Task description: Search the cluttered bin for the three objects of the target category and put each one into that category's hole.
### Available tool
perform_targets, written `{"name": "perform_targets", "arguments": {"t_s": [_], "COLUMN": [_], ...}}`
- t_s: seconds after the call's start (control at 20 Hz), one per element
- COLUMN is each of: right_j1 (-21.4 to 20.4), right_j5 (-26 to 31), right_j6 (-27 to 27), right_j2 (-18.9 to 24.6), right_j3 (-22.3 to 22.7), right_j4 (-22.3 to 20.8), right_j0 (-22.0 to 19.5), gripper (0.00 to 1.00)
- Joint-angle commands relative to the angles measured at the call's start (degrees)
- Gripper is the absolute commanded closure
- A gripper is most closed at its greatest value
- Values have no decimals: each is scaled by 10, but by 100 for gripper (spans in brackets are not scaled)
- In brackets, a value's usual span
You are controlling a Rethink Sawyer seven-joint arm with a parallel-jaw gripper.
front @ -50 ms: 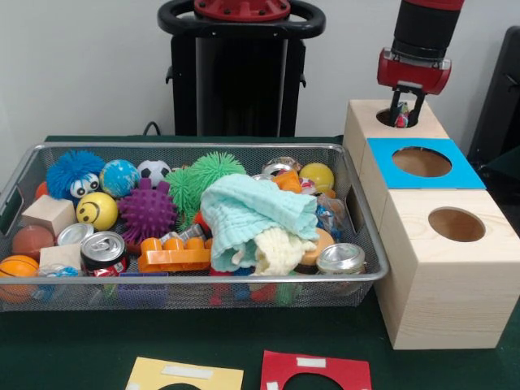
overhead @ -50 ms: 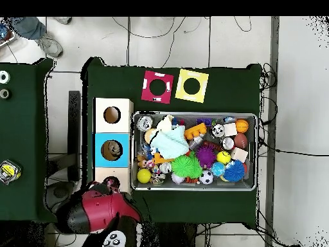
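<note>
- My hand (front @ -50 ms: 402,116) hangs over the hole of the far wooden box (front @ -50 ms: 357,122), fingers dipped into the hole; a small multicoloured object (front @ -50 ms: 401,121) sits pinched between them
- The blue-topped box (front @ -50 ms: 463,172) comes next in the row, then the plain box (front @ -50 ms: 443,284)
- The wire bin (front @ -50 ms: 361,278) sits beside the boxes on the bench (front @ -50 ms: 73,349), full of balls, cans and a mint cloth (front @ -50 ms: 256,211)

object in fingers (front @ -50 ms: 401,119) too small

robotics lab, floor cables (overhead @ -50 ms: 212,38), pedestal arm (front @ -50 ms: 424,36)
</note>
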Motion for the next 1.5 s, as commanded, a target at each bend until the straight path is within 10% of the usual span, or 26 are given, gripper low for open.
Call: {"name": "perform_targets", "arguments": {"t_s": [0.05,1.25,1.3,1.5], "right_j1": [3,-38,-38,-28], "right_j5": [13,91,91,92], "right_j6": [83,11,15,20], "right_j2": [10,40,41,8], "right_j3": [15,-13,-11,-37], "right_j4": [18,-17,-19,-37], "right_j0": [-17,-105,-106,-78], "gripper": [0,0,100,100]}}
